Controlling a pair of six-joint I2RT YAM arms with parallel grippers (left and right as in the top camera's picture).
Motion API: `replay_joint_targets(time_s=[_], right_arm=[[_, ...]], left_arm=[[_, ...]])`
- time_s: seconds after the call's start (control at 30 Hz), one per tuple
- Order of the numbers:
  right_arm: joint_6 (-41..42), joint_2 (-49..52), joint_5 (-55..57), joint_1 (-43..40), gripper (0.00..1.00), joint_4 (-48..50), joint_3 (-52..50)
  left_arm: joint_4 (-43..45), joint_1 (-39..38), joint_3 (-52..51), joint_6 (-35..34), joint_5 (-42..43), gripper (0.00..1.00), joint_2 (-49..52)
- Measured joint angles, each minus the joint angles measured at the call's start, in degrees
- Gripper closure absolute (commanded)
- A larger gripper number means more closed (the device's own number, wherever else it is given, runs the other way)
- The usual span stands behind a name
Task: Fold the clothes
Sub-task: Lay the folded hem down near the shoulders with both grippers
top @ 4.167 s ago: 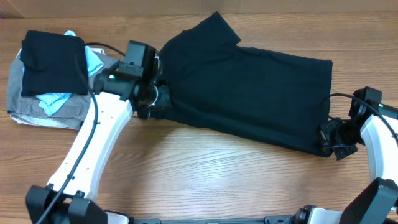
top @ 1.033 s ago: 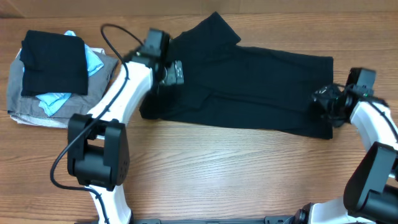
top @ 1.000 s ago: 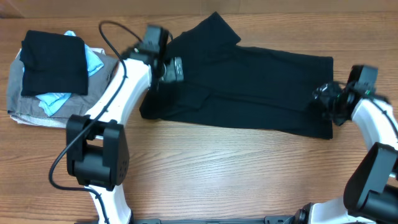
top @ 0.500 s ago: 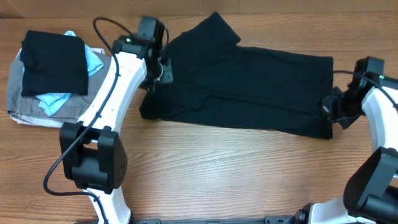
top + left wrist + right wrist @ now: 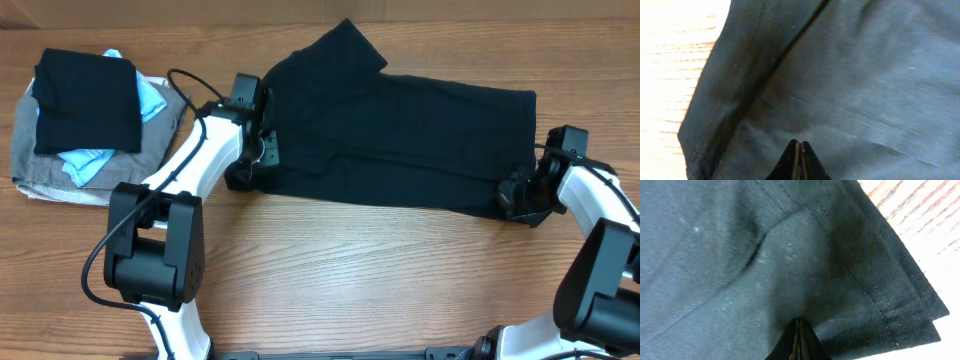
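The black T-shirt (image 5: pixel 400 140) lies flat across the table as a long band, with one sleeve pointing to the back. My left gripper (image 5: pixel 262 152) is shut, its tips on the fabric near the shirt's left end; the left wrist view shows the shut gripper (image 5: pixel 798 146) over black cloth (image 5: pixel 865 75) beside a hemmed edge. My right gripper (image 5: pixel 508 200) is shut at the shirt's front right corner; the right wrist view shows the gripper (image 5: pixel 798 323) on the cloth (image 5: pixel 715 255), near two stacked hems. No fabric shows between either pair of jaws.
A pile of folded garments sits at the far left: a black one (image 5: pixel 85 98) on top, a light-blue one (image 5: pixel 90 160) and a grey one (image 5: pixel 40 165) beneath. The wooden table (image 5: pixel 350 280) is bare in front of the shirt.
My left gripper has moved down at the shirt's left end. My right gripper has moved back and a little left to the front right corner. The shirt's outline stays the same.
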Motion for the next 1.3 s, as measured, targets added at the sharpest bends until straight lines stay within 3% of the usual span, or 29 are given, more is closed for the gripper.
replay_joint_targets(time_s=[0.63,1.0,1.3], right_arm=[[-0.22,0.04,0.46,0.00,0.92,-1.88,-0.68],[-0.33,1.18,4.31,0.07,0.83,-4.52,-0.55],[0.07,1.27,7.89,-1.55,0.82,-6.73,-0.50]], left_arm=[[6.47,0.00,-4.98,-0.02,-5.51,0.96,0.00],[-5.20,0.00,-5.25,-1.75,-6.32,0.96,0.00],[-11.41,0.00,-5.27,-2.47,-6.27,0.96,0.00]])
